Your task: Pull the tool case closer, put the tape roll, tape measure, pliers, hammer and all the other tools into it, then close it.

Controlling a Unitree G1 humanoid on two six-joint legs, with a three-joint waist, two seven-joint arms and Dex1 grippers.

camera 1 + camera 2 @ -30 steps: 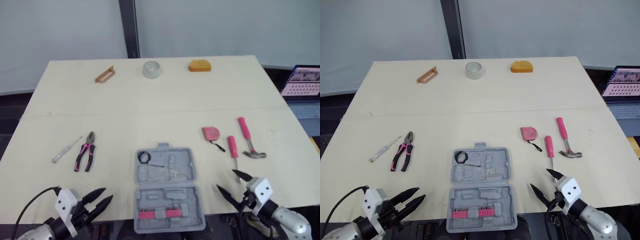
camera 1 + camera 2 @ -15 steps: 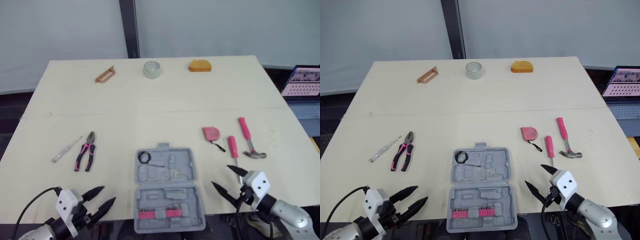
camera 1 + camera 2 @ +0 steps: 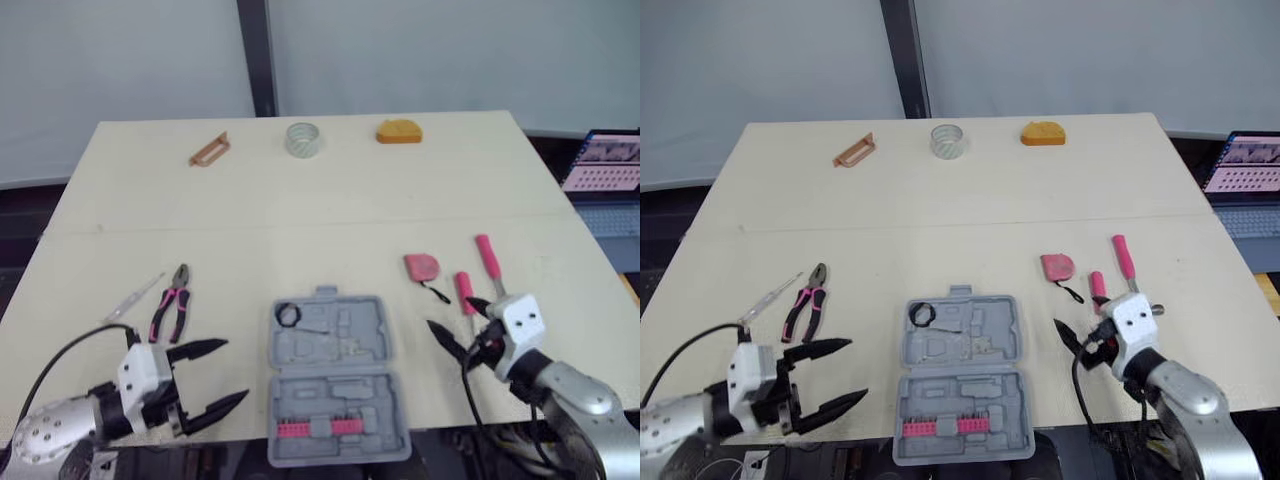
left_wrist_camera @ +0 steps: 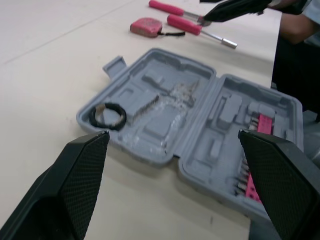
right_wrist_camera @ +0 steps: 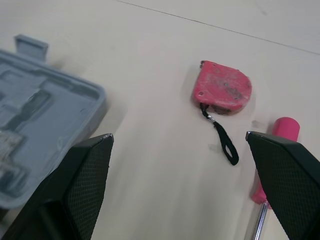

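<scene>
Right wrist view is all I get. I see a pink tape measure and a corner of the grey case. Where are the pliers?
Observer: The pliers lie left of the tool case, beside a clear screwdriver.
Operator: Is the other arm holding anything?
Observer: No. The left gripper is open and empty, near the table's front edge, left of the case.
Operator: What's way at the back?
Observer: A clear roll of tape, between a wooden handle and an orange object.

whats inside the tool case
The tool case holds a black ring in its far half and a pink bit row in its near half. Anything under the moulded tray is hidden.
</scene>
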